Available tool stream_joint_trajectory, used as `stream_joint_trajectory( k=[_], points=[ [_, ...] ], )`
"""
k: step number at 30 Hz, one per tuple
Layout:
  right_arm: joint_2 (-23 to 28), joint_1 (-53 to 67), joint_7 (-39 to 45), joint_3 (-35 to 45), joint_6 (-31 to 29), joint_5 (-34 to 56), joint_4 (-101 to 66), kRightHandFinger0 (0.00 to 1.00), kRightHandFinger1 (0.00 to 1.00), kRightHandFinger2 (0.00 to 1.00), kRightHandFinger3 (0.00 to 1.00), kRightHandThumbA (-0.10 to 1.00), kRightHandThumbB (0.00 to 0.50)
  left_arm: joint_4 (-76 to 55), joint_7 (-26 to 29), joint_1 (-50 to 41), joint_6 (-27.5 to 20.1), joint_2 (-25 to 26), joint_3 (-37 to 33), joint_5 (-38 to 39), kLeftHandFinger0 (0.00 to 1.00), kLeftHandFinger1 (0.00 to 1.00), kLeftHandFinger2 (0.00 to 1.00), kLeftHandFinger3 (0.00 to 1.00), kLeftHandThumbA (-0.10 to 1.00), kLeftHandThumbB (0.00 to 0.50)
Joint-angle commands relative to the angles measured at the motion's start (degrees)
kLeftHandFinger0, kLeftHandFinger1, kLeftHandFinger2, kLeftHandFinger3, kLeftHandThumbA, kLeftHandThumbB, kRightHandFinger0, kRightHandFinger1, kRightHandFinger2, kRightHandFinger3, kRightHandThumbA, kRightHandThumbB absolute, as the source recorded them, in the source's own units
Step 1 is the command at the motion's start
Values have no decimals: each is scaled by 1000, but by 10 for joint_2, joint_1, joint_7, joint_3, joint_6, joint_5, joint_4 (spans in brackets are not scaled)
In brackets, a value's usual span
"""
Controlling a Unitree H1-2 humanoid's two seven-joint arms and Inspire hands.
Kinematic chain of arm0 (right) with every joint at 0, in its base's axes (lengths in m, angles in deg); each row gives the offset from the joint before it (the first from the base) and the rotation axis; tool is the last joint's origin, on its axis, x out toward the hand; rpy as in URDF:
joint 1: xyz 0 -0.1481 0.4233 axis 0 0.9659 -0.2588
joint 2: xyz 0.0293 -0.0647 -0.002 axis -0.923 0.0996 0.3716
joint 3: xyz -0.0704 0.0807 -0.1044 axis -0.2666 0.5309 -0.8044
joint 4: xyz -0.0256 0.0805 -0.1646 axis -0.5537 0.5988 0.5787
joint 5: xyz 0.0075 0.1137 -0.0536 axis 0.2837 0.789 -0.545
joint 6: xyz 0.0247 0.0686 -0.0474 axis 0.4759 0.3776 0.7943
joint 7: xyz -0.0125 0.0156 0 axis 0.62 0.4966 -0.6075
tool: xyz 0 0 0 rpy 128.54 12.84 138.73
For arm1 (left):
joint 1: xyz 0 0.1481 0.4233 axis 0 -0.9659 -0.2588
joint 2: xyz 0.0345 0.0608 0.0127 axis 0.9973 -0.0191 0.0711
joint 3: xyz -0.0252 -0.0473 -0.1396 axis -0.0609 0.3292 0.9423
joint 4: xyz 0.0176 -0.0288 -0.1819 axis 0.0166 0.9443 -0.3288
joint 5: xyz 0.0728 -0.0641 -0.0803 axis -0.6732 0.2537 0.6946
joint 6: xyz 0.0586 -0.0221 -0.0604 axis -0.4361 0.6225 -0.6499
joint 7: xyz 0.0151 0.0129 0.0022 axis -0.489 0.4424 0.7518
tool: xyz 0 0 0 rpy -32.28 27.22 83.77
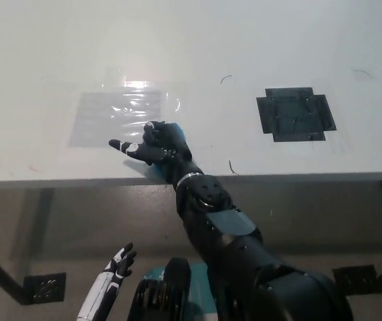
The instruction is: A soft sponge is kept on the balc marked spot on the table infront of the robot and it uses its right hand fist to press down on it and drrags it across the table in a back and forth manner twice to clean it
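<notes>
The white table (257,40) fills the upper part of the head view, its near edge running just below the fingers of the working hand. Beyond those fingers and a little to the robot's left lies a shiny clear plastic patch (120,117), taped flat. Well off to the robot's right of the fingers sits the black marked spot (296,114), bare of any load.

The black right arm reaches up from the bottom right, and the right hand (152,148) is over the table beside the near edge, its tips above the patch's near edge. Its fingers are partly curled, with one or two stretched out toward the robot's left, so it is no tight fist; they press rather than grasp. A sliver of blue sponge (180,138) shows on the far side of the knuckles and again under the wrist, so the sponge lies trapped beneath the palm.

This looks like the far end of a leftward wiping stroke. The next move calls for steady downward pressure while dragging back toward the black spot, keeping the sponge from slipping off the near edge.

The white left hand (120,261) hangs idle below the table at lower left, fingers loosely apart.
</notes>
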Motion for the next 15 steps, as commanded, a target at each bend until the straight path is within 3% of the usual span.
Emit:
stream_joint_trajectory(
  k=[1, 5, 15],
  points=[
    [15, -3, 15, -5, 16, -6, 6, 0, 0, 65, 8, 1000, 125, -16, -2, 4, -17, 5, 1, 1, 1000, 1000, 992, 1000, 1000, 2],
    [45, 2, -1, 1, 24, -3, 11, 0, 0, 1, 0, 1000, 156, -14, -1, 3, -22, 6, 0, -3, 1000, 1000, 990, 1000, 1000, 0],
    [192, 26, 1, 42, 30, 23, 22, 0, 0, 0, 7, 1000, 141, -14, -1, 2, -20, 5, 1, -1, 1000, 1000, 969, 1000, 1000, 0]
  ],
)
